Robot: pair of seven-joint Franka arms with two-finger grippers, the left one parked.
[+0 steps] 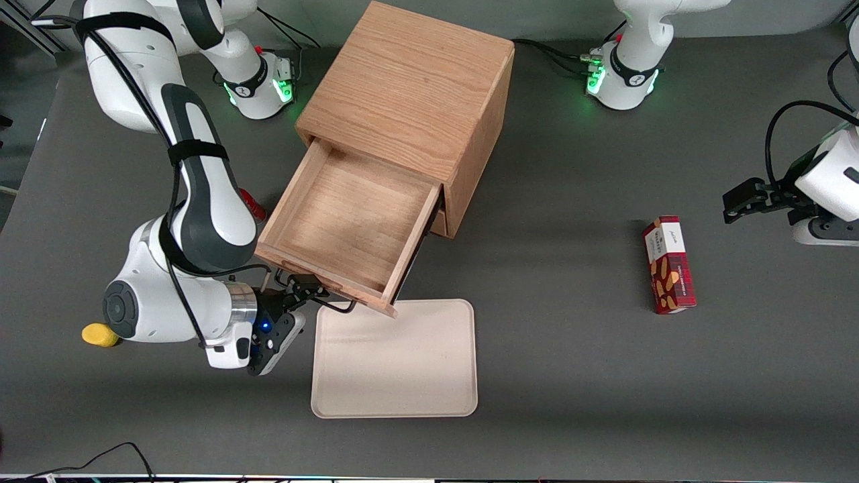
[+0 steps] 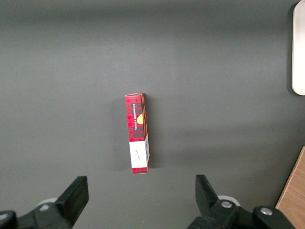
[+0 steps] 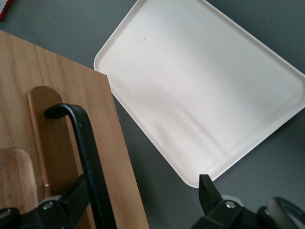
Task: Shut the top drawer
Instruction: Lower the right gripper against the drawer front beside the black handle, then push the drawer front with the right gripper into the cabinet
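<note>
The top drawer (image 1: 349, 221) stands pulled far out of the wooden cabinet (image 1: 409, 87), an empty light oak box. Its black wire handle (image 1: 337, 306) is on the drawer front, which faces the front camera. My right gripper (image 1: 303, 293) is at that front, by the corner toward the working arm's end, high above the table. In the right wrist view the gripper (image 3: 142, 187) is open, and the handle (image 3: 88, 152) and the edge of the drawer front (image 3: 112, 143) lie between its fingers. One finger (image 3: 71, 198) sits right beside the handle bar, the second finger (image 3: 207, 191) is over the table.
A cream tray (image 1: 396, 359) lies on the table just in front of the open drawer, its corner under the drawer front. A red snack box (image 1: 669, 263) lies toward the parked arm's end. A yellow object (image 1: 99, 334) sits beside the working arm's wrist.
</note>
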